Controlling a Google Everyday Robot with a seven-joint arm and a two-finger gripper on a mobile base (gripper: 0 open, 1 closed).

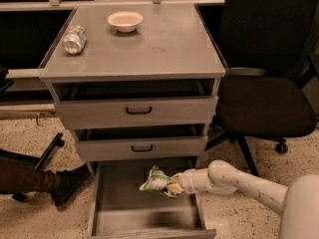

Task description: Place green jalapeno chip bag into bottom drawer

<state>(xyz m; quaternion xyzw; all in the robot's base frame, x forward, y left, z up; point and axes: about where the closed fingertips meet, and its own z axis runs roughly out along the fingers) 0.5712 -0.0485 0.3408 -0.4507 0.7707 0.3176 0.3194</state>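
The green jalapeno chip bag (153, 180) is a crumpled green-and-white foil bag held over the open bottom drawer (117, 208), near its right side. My gripper (169, 185) comes in from the right on a white arm and is shut on the bag's right end. The bag hangs a little above the grey drawer floor, just below the middle drawer's front. The bottom drawer is pulled out and shows a plain grey inside.
A crushed silver can (74, 39) and a cream bowl (125, 20) sit on the cabinet top (164, 49). Two upper drawers with black handles (138, 110) are slightly open. A black office chair (264, 103) stands at the right. A person's leg and shoe (67, 180) lie at the left.
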